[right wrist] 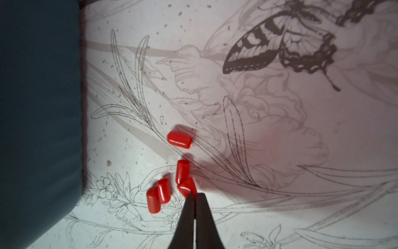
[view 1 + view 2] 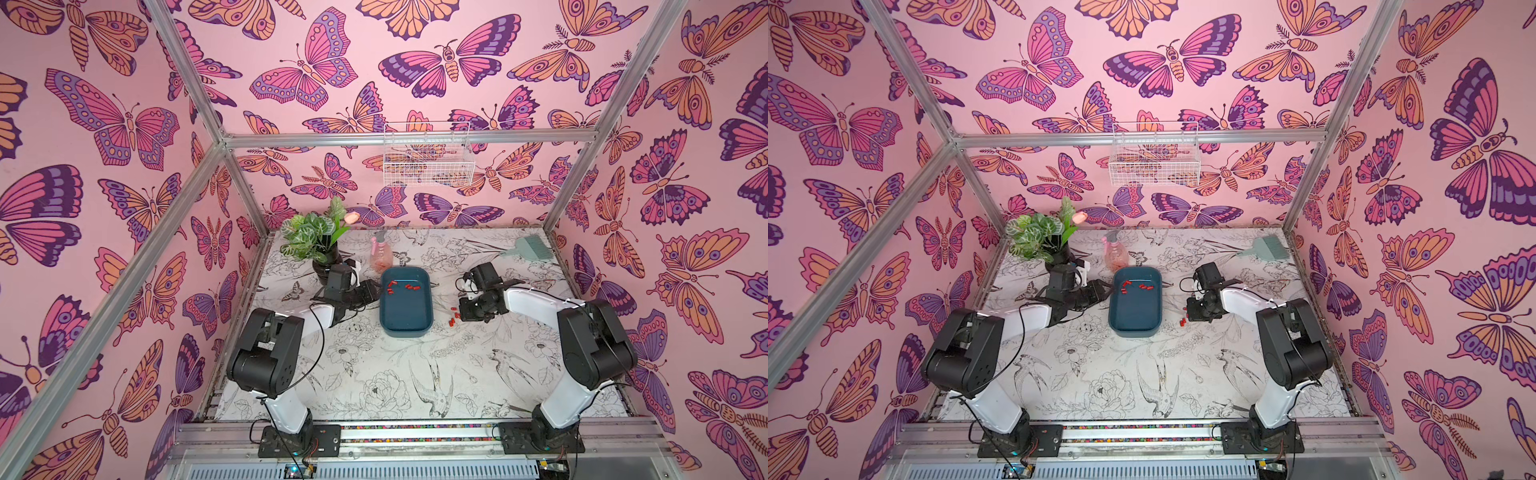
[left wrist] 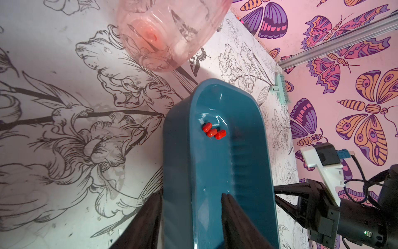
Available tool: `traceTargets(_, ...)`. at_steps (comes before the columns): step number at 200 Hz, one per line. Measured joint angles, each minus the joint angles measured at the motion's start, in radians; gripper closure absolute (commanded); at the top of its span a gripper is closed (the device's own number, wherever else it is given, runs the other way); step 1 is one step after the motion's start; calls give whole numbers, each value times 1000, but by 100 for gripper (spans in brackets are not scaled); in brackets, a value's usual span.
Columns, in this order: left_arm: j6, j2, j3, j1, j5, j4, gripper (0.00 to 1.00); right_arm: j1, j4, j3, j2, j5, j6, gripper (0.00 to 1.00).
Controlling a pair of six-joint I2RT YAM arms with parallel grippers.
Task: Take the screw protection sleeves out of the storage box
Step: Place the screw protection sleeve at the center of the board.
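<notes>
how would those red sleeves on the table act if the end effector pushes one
Sleeves lie on their sides as short cylinders, so a push probably rolls them. Tiny beside the right end effector, so likely light and easily flicked. Glossy surface suggests they may slip from a pinch.

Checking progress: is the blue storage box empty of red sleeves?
No, several red sleeves lie at the far end inside the storage box.

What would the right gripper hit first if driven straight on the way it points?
A red sleeve lying right at the right gripper's tips, probably; depth is unclear, so the table might come first.
</notes>
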Motion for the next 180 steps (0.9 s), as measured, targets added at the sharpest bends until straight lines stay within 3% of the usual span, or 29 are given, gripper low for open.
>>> traceTargets(47, 0, 0, 0, 0, 0, 0, 50, -1, 0, 0, 17, 1, -3, 87)
traceTargets(135, 0, 0, 0, 0, 0, 0, 50, -2, -15, 0, 19, 0, -18, 68)
traceTargets(180, 0, 0, 0, 0, 0, 0, 50, -2, -60, 3, -75, 0, -17, 65)
